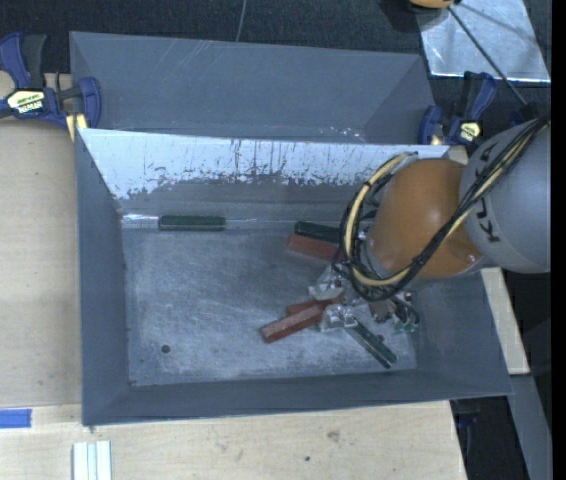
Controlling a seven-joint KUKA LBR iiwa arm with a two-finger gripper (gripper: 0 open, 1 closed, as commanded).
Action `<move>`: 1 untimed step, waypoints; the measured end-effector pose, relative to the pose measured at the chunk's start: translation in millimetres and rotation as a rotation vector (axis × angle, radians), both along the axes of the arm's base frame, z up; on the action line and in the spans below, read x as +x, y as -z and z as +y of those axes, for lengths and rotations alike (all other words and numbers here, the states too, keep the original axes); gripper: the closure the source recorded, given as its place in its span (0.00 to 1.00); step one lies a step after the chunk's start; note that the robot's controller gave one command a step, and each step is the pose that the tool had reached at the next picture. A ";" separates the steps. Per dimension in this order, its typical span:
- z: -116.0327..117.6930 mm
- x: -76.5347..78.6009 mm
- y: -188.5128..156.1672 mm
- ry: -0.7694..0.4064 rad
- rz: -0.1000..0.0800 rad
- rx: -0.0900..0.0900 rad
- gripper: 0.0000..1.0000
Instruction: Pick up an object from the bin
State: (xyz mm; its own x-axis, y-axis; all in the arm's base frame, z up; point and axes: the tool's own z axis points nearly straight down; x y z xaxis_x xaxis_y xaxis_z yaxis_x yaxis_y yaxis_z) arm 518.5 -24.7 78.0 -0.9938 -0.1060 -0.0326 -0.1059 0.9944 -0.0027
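My gripper [334,306] is low in the right part of the bin, its metal fingers down at the right end of a reddish-brown bar [290,323] that lies flat and slanted on the floor. A dark green bar [374,346] lies just right of the fingers, near the bin's front right corner. Behind the gripper, partly under the arm's orange cover, a dark green and brown block [313,240] rests on the floor. Whether the fingers grip the reddish bar is not visible.
A long dark green stick [192,223] lies along the back wall at the left. A small dark speck [165,348] sits on the floor at front left. The arm with its orange cover and cables hangs over the bin's right side.
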 end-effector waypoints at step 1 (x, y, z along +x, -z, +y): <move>-11.9 -12.1 -167.7 -0.044 0.025 -0.002 1.00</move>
State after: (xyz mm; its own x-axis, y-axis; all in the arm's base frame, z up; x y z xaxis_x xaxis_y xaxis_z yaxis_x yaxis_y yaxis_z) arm 506.4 -36.5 245.7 -0.9888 -0.1492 -0.0076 -0.1492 0.9888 -0.0018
